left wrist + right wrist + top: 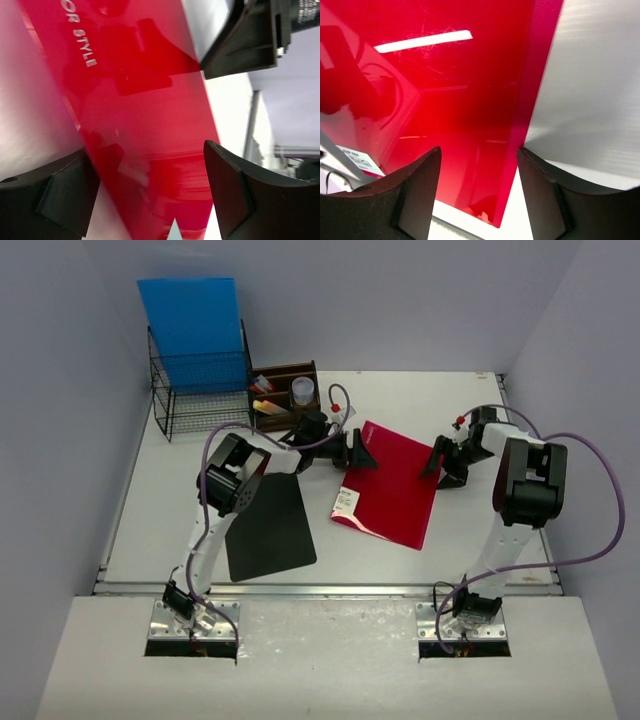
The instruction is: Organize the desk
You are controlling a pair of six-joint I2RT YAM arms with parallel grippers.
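The white desk (160,500) bears a glossy red folder (392,488) at its middle, with a white label at its near left corner. My left gripper (361,451) is open at the folder's far left corner. In the left wrist view the red folder (145,115) fills the gap between the fingers (240,195). My right gripper (441,462) is open at the folder's right edge. In the right wrist view that edge of the folder (520,130) runs between the open fingers (405,200). Neither gripper holds anything.
A black clipboard (268,528) lies on the desk's near left, by the left arm. A black wire rack (200,390) with a blue folder (192,325) stands at the back left. A brown wooden organizer (283,395) stands beside it. A silver rail (330,589) edges the front.
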